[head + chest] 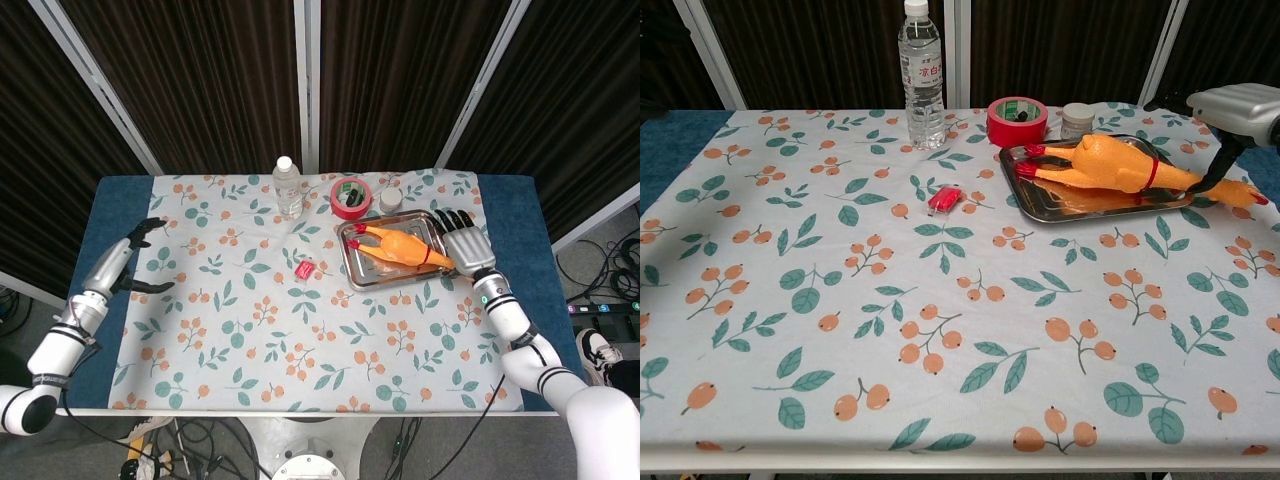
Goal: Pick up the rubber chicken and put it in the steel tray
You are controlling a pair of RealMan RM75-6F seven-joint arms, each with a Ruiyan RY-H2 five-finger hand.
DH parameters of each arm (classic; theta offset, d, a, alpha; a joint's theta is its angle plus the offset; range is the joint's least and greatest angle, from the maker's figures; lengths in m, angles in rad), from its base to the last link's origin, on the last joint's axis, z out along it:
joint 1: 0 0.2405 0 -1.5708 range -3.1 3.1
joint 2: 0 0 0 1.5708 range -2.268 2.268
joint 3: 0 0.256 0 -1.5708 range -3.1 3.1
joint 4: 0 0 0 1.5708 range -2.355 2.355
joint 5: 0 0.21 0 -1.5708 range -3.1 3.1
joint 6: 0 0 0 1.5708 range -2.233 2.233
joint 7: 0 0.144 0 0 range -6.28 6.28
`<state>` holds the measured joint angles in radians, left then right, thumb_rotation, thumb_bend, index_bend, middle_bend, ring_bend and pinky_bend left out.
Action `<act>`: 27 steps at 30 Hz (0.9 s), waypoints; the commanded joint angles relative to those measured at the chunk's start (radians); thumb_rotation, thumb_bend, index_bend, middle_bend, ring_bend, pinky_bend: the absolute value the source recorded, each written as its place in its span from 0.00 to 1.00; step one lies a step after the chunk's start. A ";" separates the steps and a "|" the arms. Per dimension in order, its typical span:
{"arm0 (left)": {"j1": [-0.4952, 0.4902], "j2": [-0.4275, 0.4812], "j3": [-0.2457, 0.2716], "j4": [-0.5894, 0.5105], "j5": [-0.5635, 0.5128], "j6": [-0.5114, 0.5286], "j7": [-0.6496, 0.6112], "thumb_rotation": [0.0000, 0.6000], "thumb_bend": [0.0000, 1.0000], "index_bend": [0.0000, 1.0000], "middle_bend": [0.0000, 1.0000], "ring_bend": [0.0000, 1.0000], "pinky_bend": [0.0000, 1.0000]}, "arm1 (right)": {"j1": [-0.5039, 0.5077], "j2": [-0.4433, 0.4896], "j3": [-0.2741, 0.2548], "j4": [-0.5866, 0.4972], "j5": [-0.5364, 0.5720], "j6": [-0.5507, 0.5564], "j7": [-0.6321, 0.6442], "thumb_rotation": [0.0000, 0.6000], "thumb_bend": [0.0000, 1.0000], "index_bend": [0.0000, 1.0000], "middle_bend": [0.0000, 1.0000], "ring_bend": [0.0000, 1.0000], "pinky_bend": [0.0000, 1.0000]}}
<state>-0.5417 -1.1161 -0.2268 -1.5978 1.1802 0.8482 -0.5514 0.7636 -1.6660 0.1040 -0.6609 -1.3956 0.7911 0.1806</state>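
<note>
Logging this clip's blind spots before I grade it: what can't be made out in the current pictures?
- Right hand: chest view cuts it at the right edge; whether any finger touches the rubber chicken is unclear in both views.
- Left hand: whole in head view only; mostly out of the chest frame.
- Steel tray: the chicken covers most of its floor.
- Bottle label and the small jar: too small to read.
- Small red object: too small to identify.

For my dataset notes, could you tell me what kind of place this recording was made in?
Probably a lab or robot test booth, not a home: dark curtains in metal frames enclose the table, loose cables lie on the floor, and unrelated props such as a tape roll and bottle stand about.
</note>
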 commanded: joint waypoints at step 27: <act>0.281 -0.064 0.174 0.003 0.139 0.571 0.640 1.00 0.16 0.17 0.14 0.11 0.20 | -0.592 0.544 -0.136 -0.792 -0.151 0.794 -0.149 1.00 0.17 0.05 0.14 0.04 0.20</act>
<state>-0.3176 -1.1414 -0.0915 -1.6140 1.2763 1.3469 0.0417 0.2132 -1.1091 -0.0088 -1.4391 -1.5264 1.5431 0.0468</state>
